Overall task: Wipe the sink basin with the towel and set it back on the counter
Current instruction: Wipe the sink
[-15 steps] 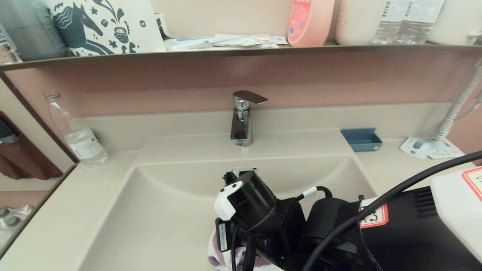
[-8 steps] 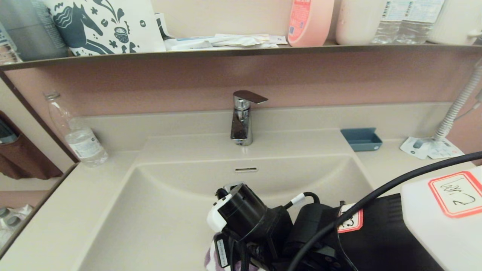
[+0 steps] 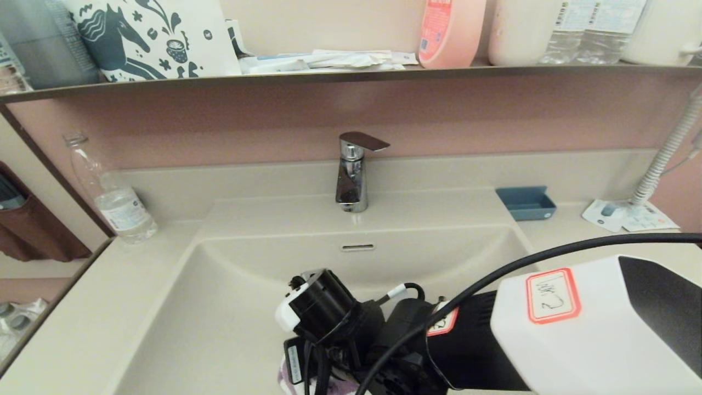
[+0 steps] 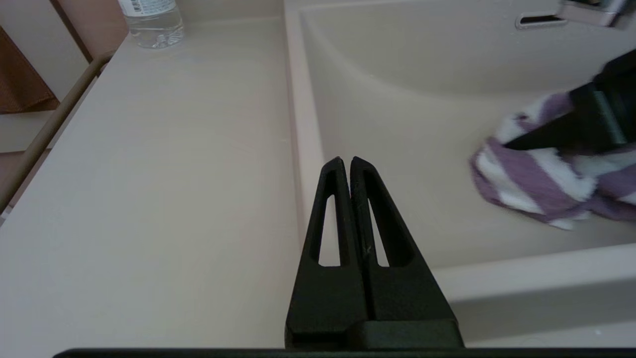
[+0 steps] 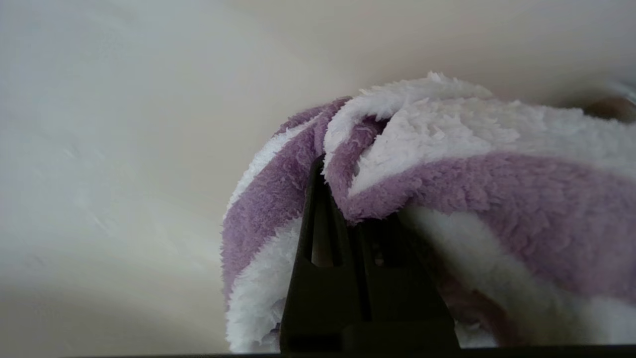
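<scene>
The cream-beige sink basin (image 3: 219,307) fills the middle of the head view, its overflow slot (image 3: 357,247) in the curved back wall. My right arm (image 3: 329,312) reaches down into the basin's near middle and hides the drain plug. Its right gripper (image 5: 338,169) is shut on the purple-and-white striped towel (image 5: 447,189), which is pressed bunched against the basin floor (image 5: 124,149). Only a corner of the towel (image 3: 286,378) peeks out under the wrist. My left gripper (image 4: 346,160) is shut and empty, hovering over the basin's left rim beside the counter (image 4: 149,174).
A chrome faucet (image 3: 351,175) stands behind the basin. A water bottle (image 3: 112,200) is at the counter's back left; a blue tray (image 3: 526,203) and paper packets (image 3: 625,215) lie at the back right by a hose (image 3: 666,153). A dark-edged shelf (image 3: 329,74) runs above.
My right arm has dragged the towel across the basin floor to the left and toward the near side. The overflow slot has come into view. The left arm has not moved.
</scene>
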Tool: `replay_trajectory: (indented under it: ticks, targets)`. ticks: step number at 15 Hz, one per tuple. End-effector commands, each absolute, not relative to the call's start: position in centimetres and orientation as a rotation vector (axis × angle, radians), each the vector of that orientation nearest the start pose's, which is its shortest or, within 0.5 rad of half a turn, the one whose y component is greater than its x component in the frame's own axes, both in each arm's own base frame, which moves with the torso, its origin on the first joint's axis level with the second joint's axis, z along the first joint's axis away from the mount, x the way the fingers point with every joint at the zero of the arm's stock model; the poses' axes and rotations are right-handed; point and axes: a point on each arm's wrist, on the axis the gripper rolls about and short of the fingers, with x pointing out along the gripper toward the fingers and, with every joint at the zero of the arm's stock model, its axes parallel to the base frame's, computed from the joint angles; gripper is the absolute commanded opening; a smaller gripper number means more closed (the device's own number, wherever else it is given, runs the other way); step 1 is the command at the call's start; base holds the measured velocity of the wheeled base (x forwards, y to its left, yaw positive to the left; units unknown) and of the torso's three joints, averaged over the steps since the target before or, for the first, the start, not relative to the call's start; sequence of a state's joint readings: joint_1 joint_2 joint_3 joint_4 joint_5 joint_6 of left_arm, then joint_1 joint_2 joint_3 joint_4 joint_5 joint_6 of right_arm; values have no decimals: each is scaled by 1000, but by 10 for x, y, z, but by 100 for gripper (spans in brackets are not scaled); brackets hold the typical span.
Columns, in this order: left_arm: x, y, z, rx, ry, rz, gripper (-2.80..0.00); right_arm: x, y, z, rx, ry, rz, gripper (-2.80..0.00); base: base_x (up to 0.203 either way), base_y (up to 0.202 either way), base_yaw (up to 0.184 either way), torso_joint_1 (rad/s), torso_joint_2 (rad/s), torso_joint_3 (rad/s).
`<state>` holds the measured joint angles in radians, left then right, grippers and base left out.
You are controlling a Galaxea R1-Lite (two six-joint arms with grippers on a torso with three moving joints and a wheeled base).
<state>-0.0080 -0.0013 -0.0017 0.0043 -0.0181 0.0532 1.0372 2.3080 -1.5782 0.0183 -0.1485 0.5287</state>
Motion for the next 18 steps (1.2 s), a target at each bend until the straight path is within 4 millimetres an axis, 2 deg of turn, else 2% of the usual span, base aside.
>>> replay_trajectory:
  ticks: [1,4,6,8,12,14,18]
  targets:
    - [-23,0,75,54,2,-26,-280,245,410,75,53,828,649,-280,0,0,0,0,0,0]
    - [-23,0,75,54,2,-26,-280,268,420,68,114,699,620,-280,0,0,0,0,0,0]
    - [-23,0,75,54,2,-26,-280,285,415,65,79,622,573,-280,0,0,0,0,0,0]
    - [-23,0,75,54,4,-26,-280,292,409,65,57,603,529,-280,0,0,0,0,0,0]
    - [-23,0,75,54,2,-26,-280,306,392,69,-31,536,394,-280,0,0,0,0,0,0]
    - [-23,0,75,54,2,-26,-280,306,382,72,-63,540,360,-280,0,0,0,0,0,0]
    - [-23,0,75,54,2,-26,-280,306,348,77,-113,558,265,-280,0,0,0,0,0,0]
